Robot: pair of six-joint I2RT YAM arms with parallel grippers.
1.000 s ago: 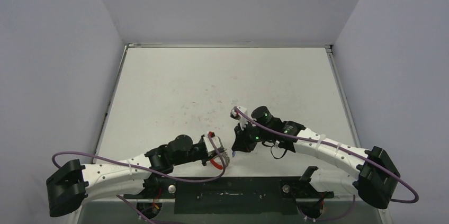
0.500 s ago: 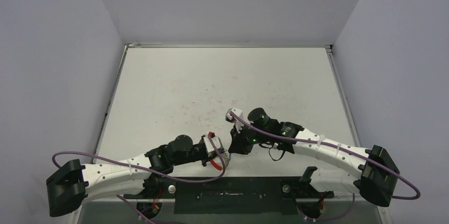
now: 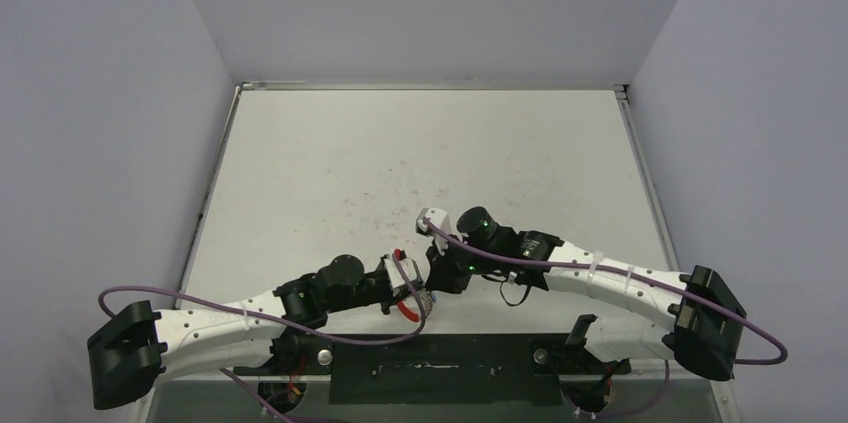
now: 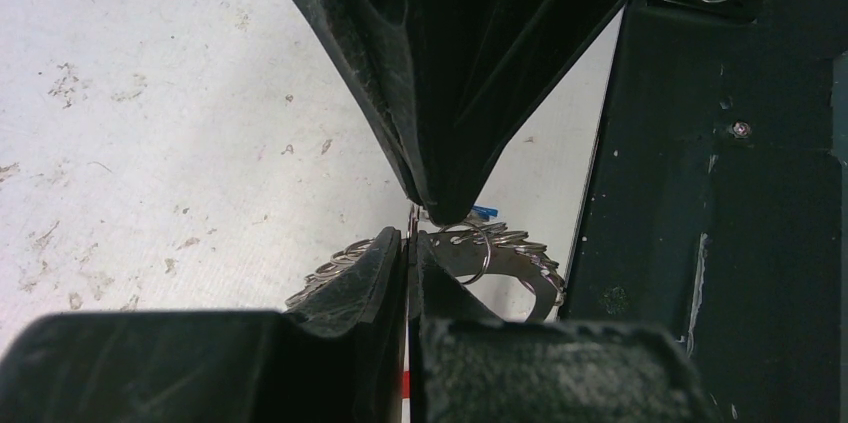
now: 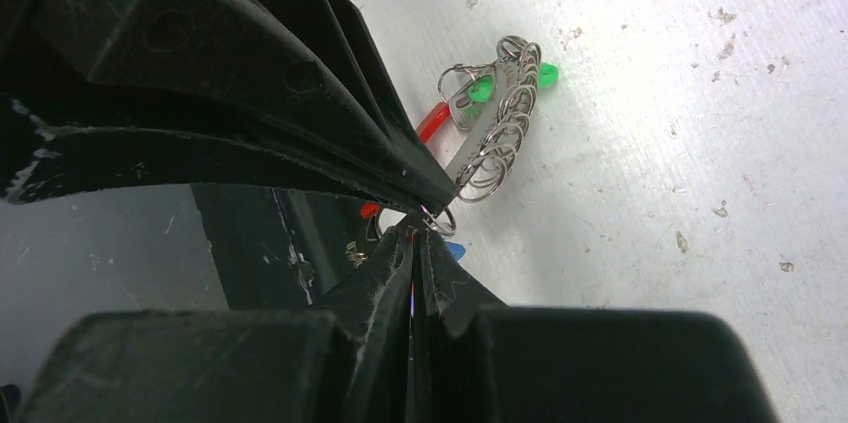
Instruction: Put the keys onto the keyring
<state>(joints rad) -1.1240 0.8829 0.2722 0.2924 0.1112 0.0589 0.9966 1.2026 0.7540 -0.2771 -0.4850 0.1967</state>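
Both arms meet low over the near edge of the bench (image 3: 400, 163), tip to tip. The left hand (image 3: 418, 293) has its fingers pressed together on the keyring (image 5: 497, 143), and the silver coils fan out on either side of its tips. The red sleeve (image 5: 432, 121) curves away just behind those tips. The green key (image 5: 483, 90) hangs among the coils at the far end of the ring, above the bench surface. The right hand (image 3: 436, 278) is also closed. Its fingers pinch the blue key (image 5: 453, 250), of which only a sliver of the blue head shows beside the tips. A small loop of the ring sits right where the two hands touch. Whether the blue key is threaded onto it cannot be told. The black base plate (image 4: 720, 193) lies just beside the hands.
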